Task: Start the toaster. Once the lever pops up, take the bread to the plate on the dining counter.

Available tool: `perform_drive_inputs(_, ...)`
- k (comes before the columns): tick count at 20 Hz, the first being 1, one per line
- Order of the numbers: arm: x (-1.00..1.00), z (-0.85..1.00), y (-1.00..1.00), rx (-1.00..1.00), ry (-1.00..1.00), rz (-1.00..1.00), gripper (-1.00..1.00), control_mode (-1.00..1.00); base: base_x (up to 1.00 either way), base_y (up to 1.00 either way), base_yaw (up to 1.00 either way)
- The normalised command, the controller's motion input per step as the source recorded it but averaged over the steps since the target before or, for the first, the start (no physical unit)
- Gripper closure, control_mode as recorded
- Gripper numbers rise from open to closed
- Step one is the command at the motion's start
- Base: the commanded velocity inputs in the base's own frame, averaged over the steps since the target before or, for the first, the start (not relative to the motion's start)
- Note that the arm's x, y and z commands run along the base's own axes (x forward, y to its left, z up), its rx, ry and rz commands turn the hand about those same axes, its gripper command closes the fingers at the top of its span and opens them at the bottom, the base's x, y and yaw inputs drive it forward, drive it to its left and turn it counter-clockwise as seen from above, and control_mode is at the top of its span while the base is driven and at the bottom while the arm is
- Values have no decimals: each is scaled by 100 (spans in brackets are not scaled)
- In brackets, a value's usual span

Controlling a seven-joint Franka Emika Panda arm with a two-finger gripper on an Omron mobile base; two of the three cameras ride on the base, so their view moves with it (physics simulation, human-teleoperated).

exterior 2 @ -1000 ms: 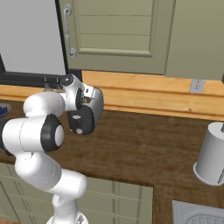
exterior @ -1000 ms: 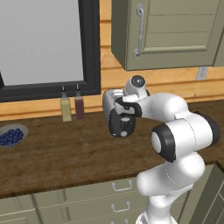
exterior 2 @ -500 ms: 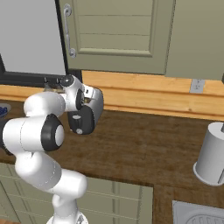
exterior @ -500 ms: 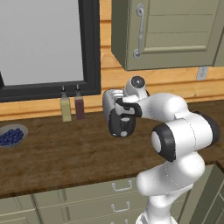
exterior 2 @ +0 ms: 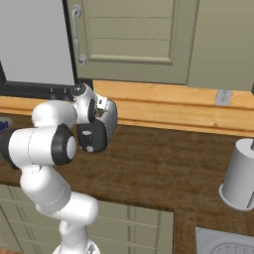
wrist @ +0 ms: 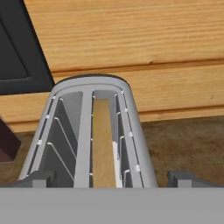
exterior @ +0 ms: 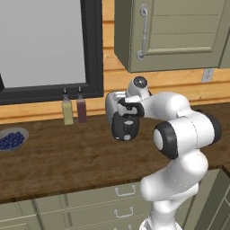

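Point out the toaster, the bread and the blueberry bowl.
toaster (wrist: 135, 144): hand view, right outer wall.
bread (wrist: 103, 144): hand view, top edge in the right slot.
blueberry bowl (exterior: 20, 133): left base view, right rim.

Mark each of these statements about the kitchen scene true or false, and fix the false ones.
1. The flat tan slice of bread sits down inside one slot of the rounded silver-grey toaster. True.
2. The end effector is shut on the bread. False: its two finger tips stand wide apart, either side of the toaster, holding nothing.
3. The grey bowl of blueberries rests on the dark wood counter, to the left of the two slim bottles. True.
4. The toaster's other slot also holds a slice. False: the hand view shows only wire guides in it.
5. The white cylindrical canister lies tipped on its side. False: it stands upright on the counter.
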Motion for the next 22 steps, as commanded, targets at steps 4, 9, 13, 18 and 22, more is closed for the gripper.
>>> perform_drive_inputs(4, 8, -4, 1, 0, 0, 0, -100, -100, 0, 0, 0)
perform_drive_inputs(9, -1, -11, 2, 0, 0, 0, -100, -100, 0, 0, 0)
perform_drive_inputs(13, -7, -8, 0, 0, 0, 0, -100, -100, 0, 0, 0)
perform_drive_inputs(18, -11, -2, 0, 0, 0, 0, -100, -100, 0, 0, 0)
perform_drive_inputs(22, -14, 0, 0, 0, 0, 0, -100, -100, 0, 0, 0)
